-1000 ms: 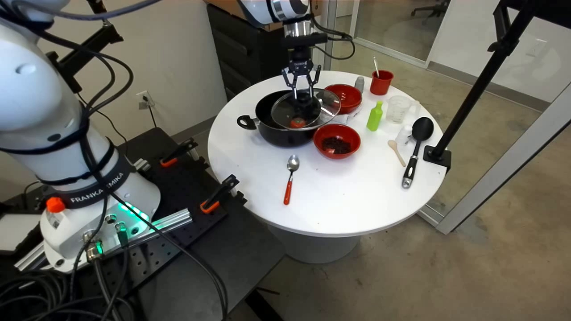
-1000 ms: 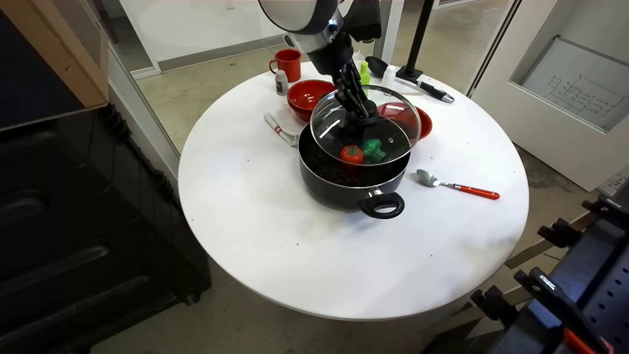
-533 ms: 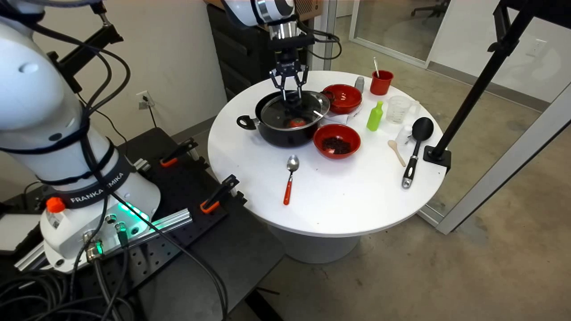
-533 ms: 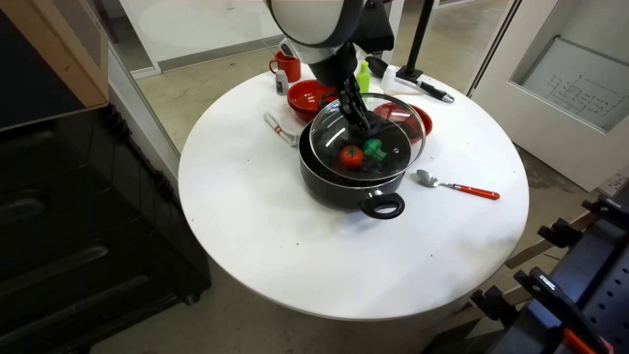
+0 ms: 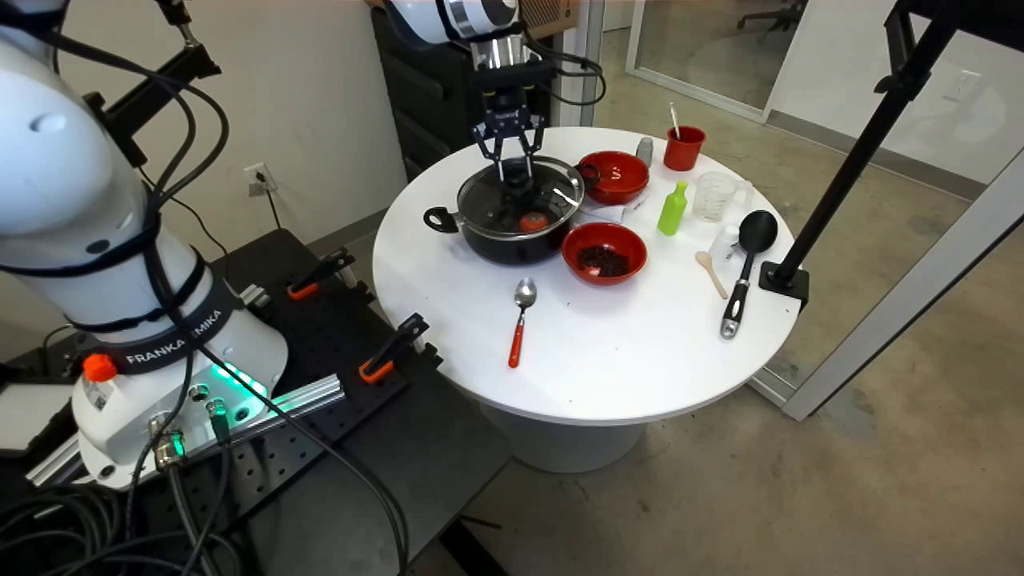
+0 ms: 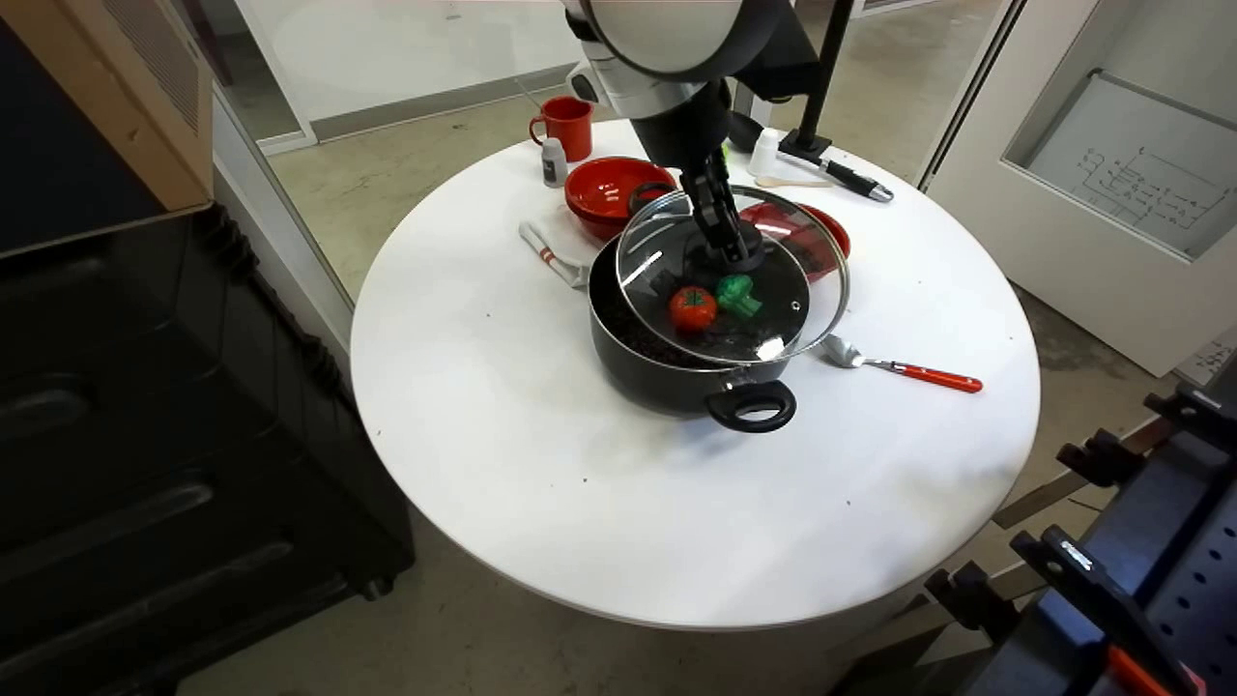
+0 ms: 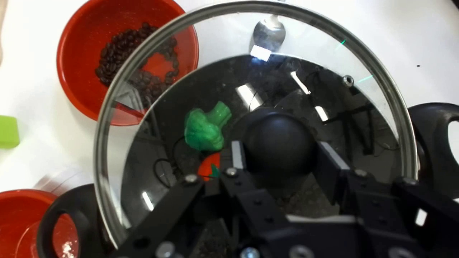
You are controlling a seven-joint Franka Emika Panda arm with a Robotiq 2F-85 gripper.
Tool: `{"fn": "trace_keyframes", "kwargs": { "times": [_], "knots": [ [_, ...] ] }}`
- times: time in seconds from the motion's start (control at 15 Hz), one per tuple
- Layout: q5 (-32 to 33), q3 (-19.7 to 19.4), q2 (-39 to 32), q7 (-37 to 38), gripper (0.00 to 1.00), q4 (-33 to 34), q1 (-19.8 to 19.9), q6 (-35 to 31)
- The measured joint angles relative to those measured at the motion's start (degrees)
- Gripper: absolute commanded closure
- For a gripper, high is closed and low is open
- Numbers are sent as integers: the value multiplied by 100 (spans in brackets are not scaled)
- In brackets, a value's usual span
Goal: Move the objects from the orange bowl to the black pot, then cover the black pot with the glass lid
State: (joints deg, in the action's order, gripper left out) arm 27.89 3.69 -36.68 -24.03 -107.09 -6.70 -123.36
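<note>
Above a round white table [image 5: 656, 344], a gripper [image 7: 284, 154] held a glass lid [image 6: 662, 240] over a black pot [image 6: 647, 382], 2 fingers [image 7: 238, 156] clasping the lid's knob [image 7: 279, 138]; tomato [image 6: 693, 309] and broccoli [image 6: 738, 295] lay inside the pot (seen through glass), a red bowl [image 7: 80, 57] beside it.

In an exterior view, the camera looks down past the robot's base [image 5: 164, 350] to the round worktop [image 5: 640, 352]. In an exterior view, it looks down from beside a black cabinet [image 6: 184, 454], nearer and from another side. The wrist view, closest, faces steeply down onto the glass lid [image 7: 278, 139]. All three share the black pot [image 6: 652, 377].
</note>
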Motion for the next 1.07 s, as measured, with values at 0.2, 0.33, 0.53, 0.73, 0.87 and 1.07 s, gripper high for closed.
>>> {"fn": "trace_keyframes", "kwargs": {
  "times": [0.2, 0.33, 0.53, 0.73, 0.87, 1.07],
  "knots": [
    [-17, 35, 17, -66, 75, -80, 38, -18],
    [-41, 69, 17, -104, 75, -98, 78, -50],
    [-110, 121, 26, -132, 75, -98, 131, -82],
    [-204, 176, 99, -182, 75, -76, 142, -66],
    [-281, 225, 166, -195, 75, -44, 142, -44],
    [-392, 292, 224, -199, 75, 46, 137, 77]
  ]
}}
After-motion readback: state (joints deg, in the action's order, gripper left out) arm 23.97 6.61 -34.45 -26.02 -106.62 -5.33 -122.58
